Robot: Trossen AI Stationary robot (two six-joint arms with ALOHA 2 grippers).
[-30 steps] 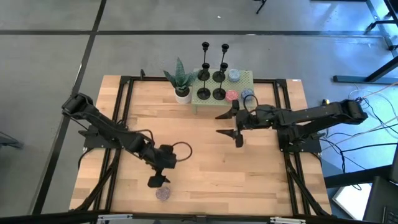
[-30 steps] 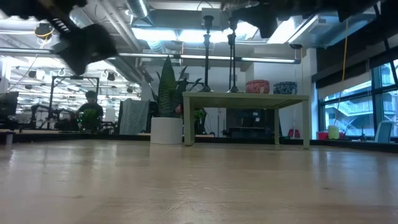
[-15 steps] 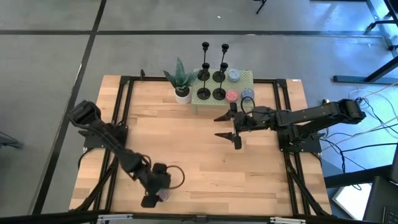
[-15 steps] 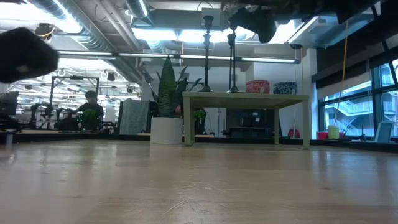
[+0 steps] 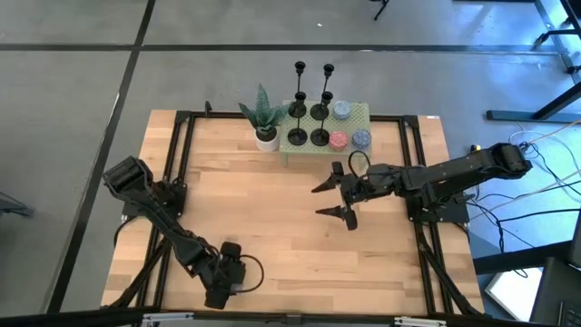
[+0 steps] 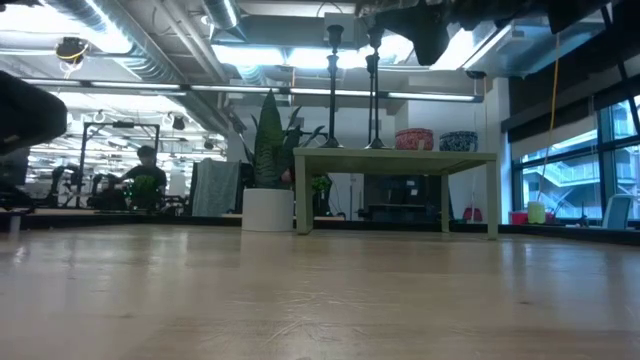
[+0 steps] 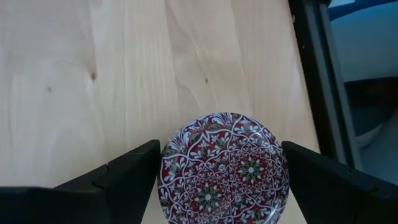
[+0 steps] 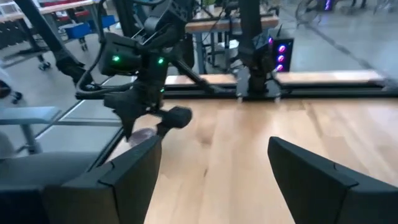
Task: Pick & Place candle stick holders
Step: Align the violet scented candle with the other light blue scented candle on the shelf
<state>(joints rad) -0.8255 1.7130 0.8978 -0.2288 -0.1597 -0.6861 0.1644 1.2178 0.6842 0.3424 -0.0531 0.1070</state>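
Four black candle stick holders point(image 5: 309, 123) stand by their round bases on a small green table point(image 5: 354, 113) at the far middle; two tall ones show in the low view point(image 6: 333, 90). My right gripper point(image 5: 334, 200) is open and empty, in the air just near of the green table. My left gripper point(image 5: 222, 289) is open, low at the table's near edge. Its fingers stand on either side of a round red patterned disc point(image 7: 224, 165) that lies flat on the wood. I cannot tell whether they touch it.
A spiky green plant in a white pot point(image 5: 264, 127) stands left of the green table. Coloured round pieces point(image 5: 349, 138) lie on the green table's right part. A black frame point(image 5: 177, 182) runs along the table's sides. Bare wood point(image 5: 290, 236) lies between the grippers.
My left gripper has gone toward the table's near edge and down, and now stands over the patterned disc, which has stayed in place. My right gripper has gone a little toward the near edge, away from the green table.
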